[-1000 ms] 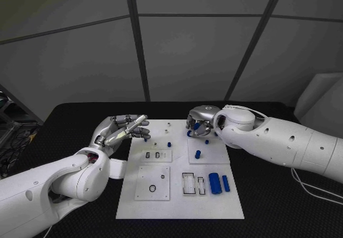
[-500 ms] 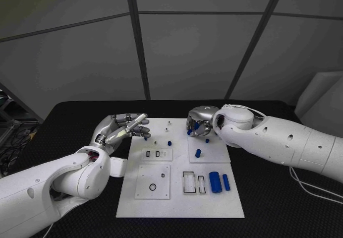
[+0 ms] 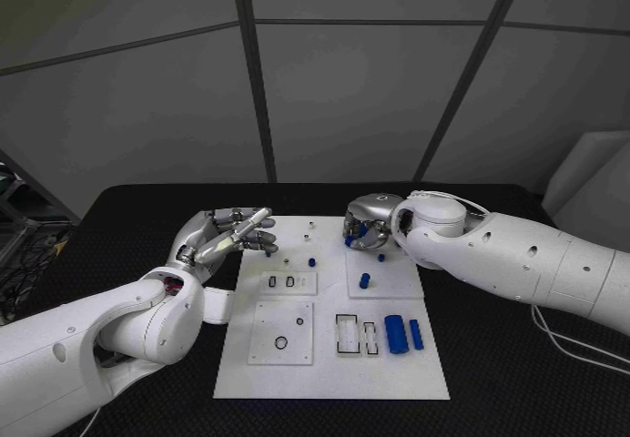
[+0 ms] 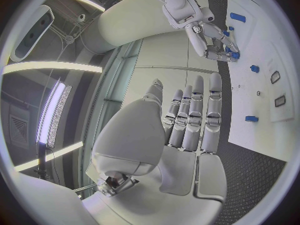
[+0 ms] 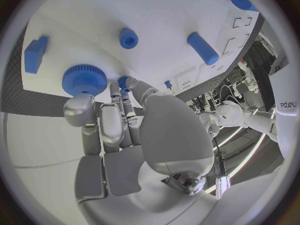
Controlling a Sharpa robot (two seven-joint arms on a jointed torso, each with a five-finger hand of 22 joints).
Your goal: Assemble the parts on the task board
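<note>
The white rectangular task board [image 3: 331,364] lies flat in the middle of the black table [image 3: 118,218], its long axis running from six o'clock to twelve o'clock in the head view. At its near end, toward five o'clock, a thick blue cylinder [image 3: 395,334] and a thinner blue rod [image 3: 415,335] lie side by side, both with their long axes along the board's length. Farther up, a small blue peg [image 3: 364,281] stands upright on the raised white square plate [image 3: 382,284], and another little blue peg [image 3: 311,263] stands near the board's centre line.

At the board's far end, about one o'clock, the silver right hand [image 3: 366,228] hangs over the plate with fingers curled together. The right wrist view shows them gathered beside a blue toothed gear [image 5: 84,78], with a small blue piece [image 5: 123,81] at the fingertips (whether it is truly pinched cannot be told). Nearby on that white surface are a blue round knob [image 5: 129,37], a blue cylinder [image 5: 202,48] standing upright, and a blue block [image 5: 35,53].

The silver left hand [image 3: 231,235] is raised off the board's left edge at ten o'clock, holding nothing, fingers straight and close side by side.

Grey wall panels [image 3: 341,91] with dark seams rise behind the table.
</note>
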